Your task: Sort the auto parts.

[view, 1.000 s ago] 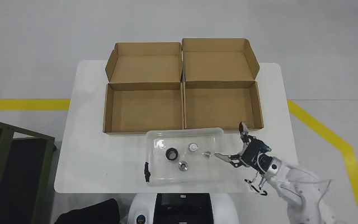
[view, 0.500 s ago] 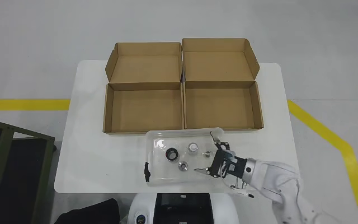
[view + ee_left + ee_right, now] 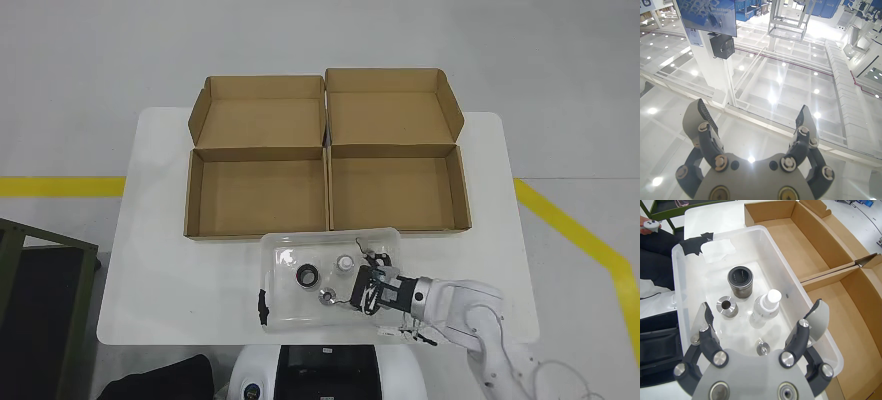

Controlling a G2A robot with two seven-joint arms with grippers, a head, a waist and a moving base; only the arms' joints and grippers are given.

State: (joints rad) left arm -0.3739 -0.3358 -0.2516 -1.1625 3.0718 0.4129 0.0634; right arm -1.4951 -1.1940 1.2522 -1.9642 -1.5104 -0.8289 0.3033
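Parts: small metal fitting (image 3: 762, 347), white bottle (image 3: 765, 308), steel bushing (image 3: 727, 307) and dark bearing (image 3: 740, 283) stand close together in the clear bin (image 3: 829, 336).
Right gripper (image 3: 762, 308): released, jaws spread over fitting and bottle.
Left gripper (image 3: 752, 109): released, empty.
Risk: a descending finger may tip the bottle or strike the bin wall; the fitting may slip.

Left tool (image 3: 752, 113) points up at the ceiling (image 3: 806, 62), toothed fingers (image 3: 706, 117) spread wide apart. Ceiling is a white grid dotted with bright round lights (image 3: 779, 79). A white column (image 3: 712, 66) carries a dark screen (image 3: 706, 15) and a black box (image 3: 722, 46), with a metal frame (image 3: 787, 24) hanging near it.
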